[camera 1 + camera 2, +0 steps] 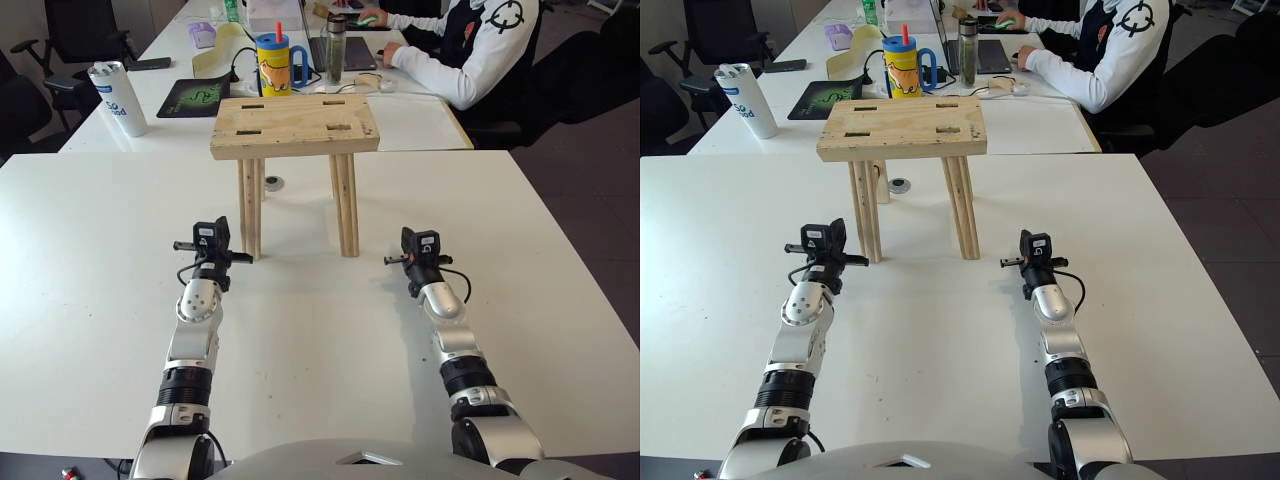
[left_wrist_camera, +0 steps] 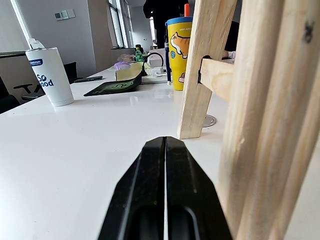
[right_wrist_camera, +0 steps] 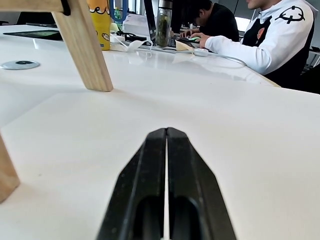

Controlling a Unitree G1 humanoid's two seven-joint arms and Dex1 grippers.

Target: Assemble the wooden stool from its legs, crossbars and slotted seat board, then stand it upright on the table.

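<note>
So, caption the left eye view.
Wooden stool stands assembled on the white table, left gripper and right gripper shut near its legs.

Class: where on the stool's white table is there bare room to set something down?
Bare: between the left tool and right tool, in front of the stool; and outward of each tool to the white table's side edges. Crowded: the far table behind, with yellow cup, white cup and mouse mat.
</note>
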